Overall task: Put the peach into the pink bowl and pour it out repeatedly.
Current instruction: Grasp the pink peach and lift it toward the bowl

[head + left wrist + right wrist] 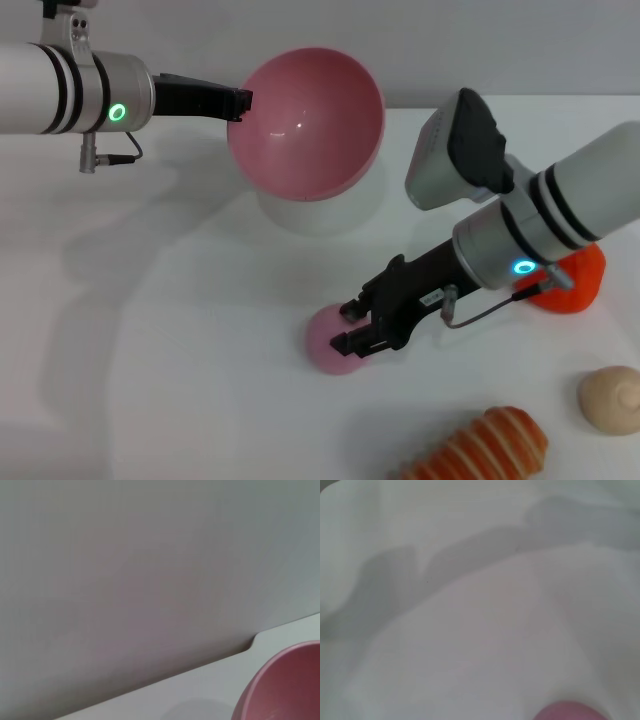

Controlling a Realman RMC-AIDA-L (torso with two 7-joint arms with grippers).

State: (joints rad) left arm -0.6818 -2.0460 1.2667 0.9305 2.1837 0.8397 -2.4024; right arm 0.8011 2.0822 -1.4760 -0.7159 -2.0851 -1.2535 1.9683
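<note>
At twelve o'clock on my table point(180, 380), the left gripper point(243, 102) is clamped on the rim of the tilted pink bowl point(306, 123), which I see holds nothing. Toward five o'clock, the right gripper point(352, 334) closes around the peach point(330, 340) on the table.

The right gripper point(352, 325) covers part of the peach point(330, 345); the striped bread point(485, 448) is cut off.

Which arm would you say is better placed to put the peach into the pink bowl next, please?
The right. Its right pincer is already down at the peach on the table, fingers around it. The left pincer is occupied holding the pink bowl tilted by its rim, up above the table.
</note>
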